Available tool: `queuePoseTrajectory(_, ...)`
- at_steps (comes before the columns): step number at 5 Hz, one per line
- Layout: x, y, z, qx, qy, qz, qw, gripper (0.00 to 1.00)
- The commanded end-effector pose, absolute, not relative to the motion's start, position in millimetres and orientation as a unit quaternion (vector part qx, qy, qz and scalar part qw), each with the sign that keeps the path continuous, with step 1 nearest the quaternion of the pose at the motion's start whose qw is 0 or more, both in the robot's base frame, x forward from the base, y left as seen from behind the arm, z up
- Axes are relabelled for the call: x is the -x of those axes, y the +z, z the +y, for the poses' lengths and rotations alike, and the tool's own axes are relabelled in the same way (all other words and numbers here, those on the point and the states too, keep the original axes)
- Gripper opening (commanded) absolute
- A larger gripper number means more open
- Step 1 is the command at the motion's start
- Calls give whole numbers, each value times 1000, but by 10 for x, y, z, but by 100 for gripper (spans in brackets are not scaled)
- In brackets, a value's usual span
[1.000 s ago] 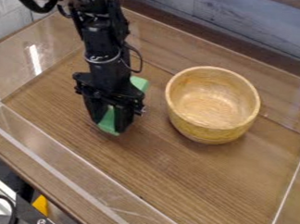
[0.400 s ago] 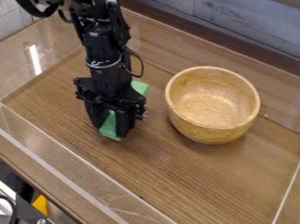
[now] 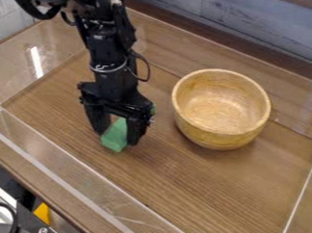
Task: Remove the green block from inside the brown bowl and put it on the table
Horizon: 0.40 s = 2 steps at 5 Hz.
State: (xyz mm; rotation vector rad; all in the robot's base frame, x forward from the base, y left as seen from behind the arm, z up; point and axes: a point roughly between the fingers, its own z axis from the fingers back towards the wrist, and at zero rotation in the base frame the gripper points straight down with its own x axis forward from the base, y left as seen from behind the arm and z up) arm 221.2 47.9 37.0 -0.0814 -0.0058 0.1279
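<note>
Standing over the left half of the table (image 3: 233, 193), the black gripper (image 3: 116, 131) points straight down with its fingers (image 3: 94, 119) spread apart on either side of the green block (image 3: 114, 137). The block lies on the wood between the open fingertips, and no grip on it is evident; whether either finger touches it cannot be told. The brown bowl (image 3: 221, 109) sits to the right of the gripper, near the table's right edge, separate from both block and arm, its pale interior showing nothing inside. Clear acrylic walls (image 3: 66, 188) border the tabletop along the near and left edges. The arm's black links (image 3: 104, 40) rise toward the far left corner and hide part of the surface behind the block. Compared with the frame one second before, the fingers, then pressed against the block, have parted; the block, then held tilted between them, now sits lower on the table. The bowl has not moved.
</note>
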Motion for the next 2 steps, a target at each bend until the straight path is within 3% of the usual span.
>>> queuePoseTrajectory(1, -2258, 418, 489, 39, 67, -24, 997, 100)
queuePoseTrajectory(2, -2260, 395, 494, 40, 71, -26, 996, 100)
